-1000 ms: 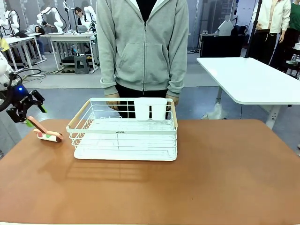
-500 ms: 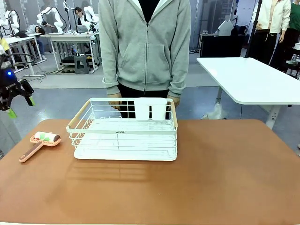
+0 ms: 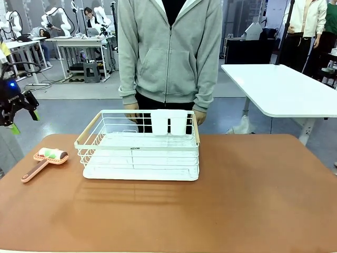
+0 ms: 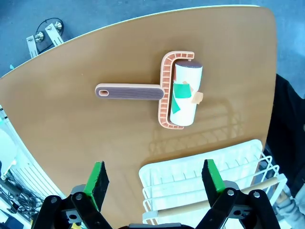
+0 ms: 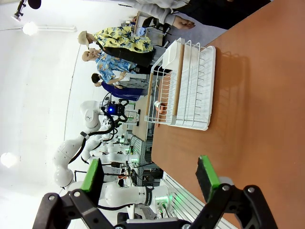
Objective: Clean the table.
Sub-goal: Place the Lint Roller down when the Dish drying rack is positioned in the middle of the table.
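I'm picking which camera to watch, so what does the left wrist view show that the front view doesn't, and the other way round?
Left wrist alone: the roller's green and tan scraps seen from above, and the open left gripper's green pads close up. Front alone: the zipped front of the person's grey hoodie behind the rack, and the white table. Both: the roller lying on the table beside the rack, with the left gripper raised above it, holding nothing.

Text check: I find nothing I can read. The white wire rack [image 3: 139,150] carries a small dark label on its front top rail, but its print is too small to make out. No legible marks on the tabletop [image 3: 253,200] either.
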